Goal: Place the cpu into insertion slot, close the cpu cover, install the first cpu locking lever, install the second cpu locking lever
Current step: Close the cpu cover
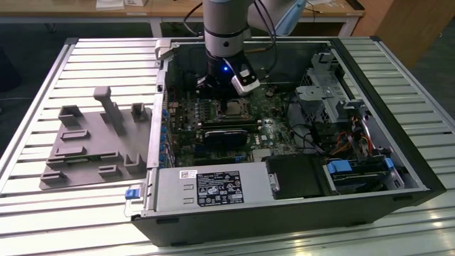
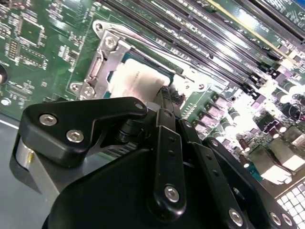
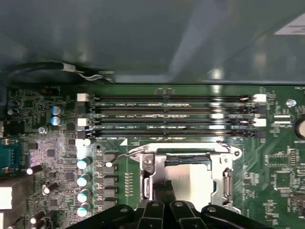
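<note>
The gripper [image 3: 163, 187] stood with its fingers drawn together, nothing visibly between them, tips down at the edge of the cpu cover [image 3: 224, 177]. The cover lay flat over the insertion slot [image 3: 186, 155], and the cpu [image 3: 190, 179] sat inside, its silvery top showing through the window. A thin wire lever [image 3: 127, 152] ran from the cover's corner. In both wrist views the gripper's black body hid the near part of the socket.

Around it spread the green motherboard [image 3: 281, 181], with long memory slots [image 3: 167, 117] just beside the socket. In the exterior view a black card [image 1: 226, 137] lay near it, then a power supply [image 1: 213, 186] and a drive cage [image 1: 323, 88]. The open computer case [image 1: 299, 224] rested on a slatted metal table [image 1: 114, 58]; a grey moulded tray [image 1: 85, 154] lay at the exterior view's left, and a wooden desk [image 1: 64, 12] stood behind.
</note>
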You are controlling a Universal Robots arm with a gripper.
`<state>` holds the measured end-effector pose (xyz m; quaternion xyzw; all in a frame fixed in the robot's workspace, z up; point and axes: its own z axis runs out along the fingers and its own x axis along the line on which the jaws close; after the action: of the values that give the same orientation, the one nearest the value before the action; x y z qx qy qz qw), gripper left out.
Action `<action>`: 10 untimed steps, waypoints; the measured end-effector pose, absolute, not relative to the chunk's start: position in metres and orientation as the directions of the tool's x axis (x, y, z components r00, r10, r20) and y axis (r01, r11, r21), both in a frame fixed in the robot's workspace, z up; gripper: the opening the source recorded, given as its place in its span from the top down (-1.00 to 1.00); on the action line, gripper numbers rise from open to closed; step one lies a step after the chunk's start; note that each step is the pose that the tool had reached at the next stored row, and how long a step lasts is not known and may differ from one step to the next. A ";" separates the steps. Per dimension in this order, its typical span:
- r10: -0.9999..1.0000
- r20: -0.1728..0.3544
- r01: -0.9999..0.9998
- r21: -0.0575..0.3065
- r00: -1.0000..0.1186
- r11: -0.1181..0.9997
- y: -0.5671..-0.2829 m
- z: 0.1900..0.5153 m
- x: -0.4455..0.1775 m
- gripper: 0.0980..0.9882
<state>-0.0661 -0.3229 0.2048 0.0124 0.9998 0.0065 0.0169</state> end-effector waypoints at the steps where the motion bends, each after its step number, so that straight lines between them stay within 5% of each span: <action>1: 0.025 -0.034 0.025 0.014 -0.999 1.000 -0.323 0.204 -0.067 0.98; 10: 0.025 -0.034 0.024 0.013 -0.999 1.000 -0.323 0.200 -0.071 0.98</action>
<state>-0.0709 -0.3228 0.2005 0.0122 0.9998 0.0065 0.0168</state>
